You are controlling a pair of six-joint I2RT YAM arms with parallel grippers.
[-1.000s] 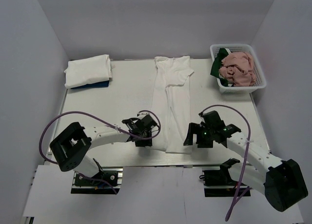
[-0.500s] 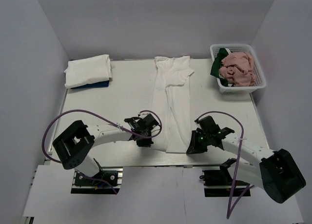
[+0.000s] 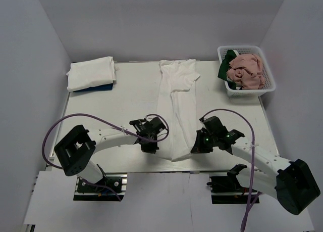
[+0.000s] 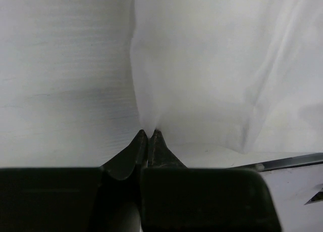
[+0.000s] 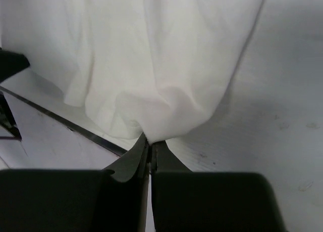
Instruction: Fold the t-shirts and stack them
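Shirt in hand is a plain white cloth t-shirt (image 3: 179, 108), folded lengthwise into a narrow strip on the pale surface (image 3: 126, 100), centre. Left jaws and right jaws are each pinched shut on its near hem corners. The crosswise fold looks undone. A folded white shirt pile (image 3: 91, 73) sits far left. A dusty pink shirt (image 3: 246, 70) and a dark green shirt (image 3: 225, 67) wait crumpled in the white mesh plastic basket (image 3: 250, 93), far right.

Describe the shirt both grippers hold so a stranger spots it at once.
On the table, the white t-shirt lies down the middle as a long narrow strip, sleeves at the far end. The left gripper and right gripper pinch its near corners. Unlike the folded stack far left and the crumpled shirts in the basket, it is stretched out.
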